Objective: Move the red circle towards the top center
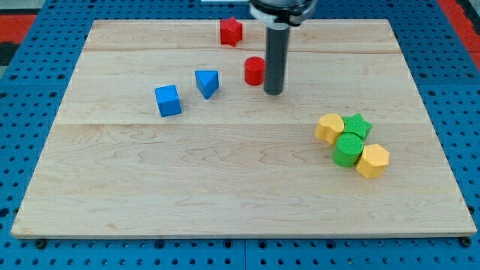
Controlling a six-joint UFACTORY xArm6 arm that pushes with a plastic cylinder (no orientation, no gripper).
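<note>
Pale wood board on blue pegboard; red circle near top edge sits beside my tip. No claw here.

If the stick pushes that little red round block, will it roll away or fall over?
The red round block sits flat and squat, so it probably slides on the smooth wooden board, not rolling. My tip is off-centre at its right, so it may veer sideways.

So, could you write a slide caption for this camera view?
My tip sits just right of the red circle, below the red star.
</note>
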